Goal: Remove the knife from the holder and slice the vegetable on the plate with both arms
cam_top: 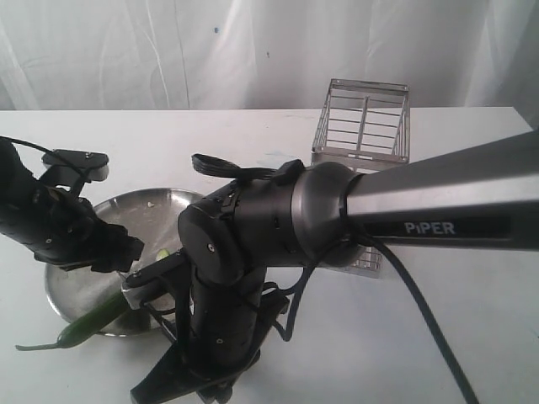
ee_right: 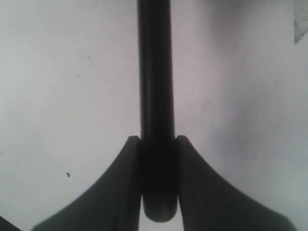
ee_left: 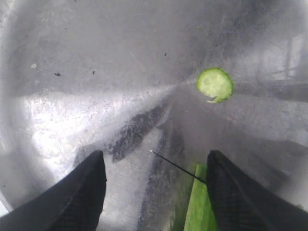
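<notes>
My right gripper (ee_right: 157, 139) is shut on the dark handle of the knife (ee_right: 155, 72), which runs straight away from the fingers above white table. The right arm (cam_top: 253, 236) fills the foreground of the exterior view and hides the knife there. The green vegetable (cam_top: 93, 318) lies across the near rim of the steel plate (cam_top: 160, 206), its stem hanging off the edge. My left gripper (ee_left: 155, 156) hovers open just above the plate (ee_left: 96, 72), with the vegetable (ee_left: 198, 209) against the inner side of one finger. A cut round slice (ee_left: 214, 84) lies ahead on the plate.
The wire holder (cam_top: 362, 126) stands at the back right on the white table (cam_top: 472, 320), partly behind the right arm. A white curtain hangs behind. A cable trails from the right arm across the table's near right part.
</notes>
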### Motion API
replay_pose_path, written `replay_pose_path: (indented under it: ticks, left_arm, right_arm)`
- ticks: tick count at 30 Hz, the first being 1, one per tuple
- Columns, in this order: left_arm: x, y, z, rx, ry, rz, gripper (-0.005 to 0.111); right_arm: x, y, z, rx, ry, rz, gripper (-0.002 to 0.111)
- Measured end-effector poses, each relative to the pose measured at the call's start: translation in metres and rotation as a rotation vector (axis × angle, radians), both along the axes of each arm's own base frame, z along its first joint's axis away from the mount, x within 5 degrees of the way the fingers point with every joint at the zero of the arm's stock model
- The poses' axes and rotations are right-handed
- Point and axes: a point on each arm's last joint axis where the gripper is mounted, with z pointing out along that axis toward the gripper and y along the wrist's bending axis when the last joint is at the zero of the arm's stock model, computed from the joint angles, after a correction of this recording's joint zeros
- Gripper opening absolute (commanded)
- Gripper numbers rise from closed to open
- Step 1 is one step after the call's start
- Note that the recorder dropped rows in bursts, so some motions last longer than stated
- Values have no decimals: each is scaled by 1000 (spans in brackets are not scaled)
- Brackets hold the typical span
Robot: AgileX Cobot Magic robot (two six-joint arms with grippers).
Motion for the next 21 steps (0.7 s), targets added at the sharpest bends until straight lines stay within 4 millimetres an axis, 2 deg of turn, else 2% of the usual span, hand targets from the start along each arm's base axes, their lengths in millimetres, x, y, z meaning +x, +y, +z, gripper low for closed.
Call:
replay_pose_path:
  ticks: [7, 11, 18, 21]
  left_arm:
    - [-1, 0, -2, 2, 22, -3, 64]
    - [1, 0, -14, 10, 56, -2, 64]
    - [8, -1, -35, 23, 94, 3, 64]
    - [10, -1, -38, 31, 89, -7, 64]
  right_arm:
    - [0, 0, 0, 0, -1, 4, 0]
    - [0, 0, 0, -3, 1, 8, 0]
    - [3, 4, 13, -6, -2, 31, 0]
    - [4, 4, 14, -15, -7, 47, 0]
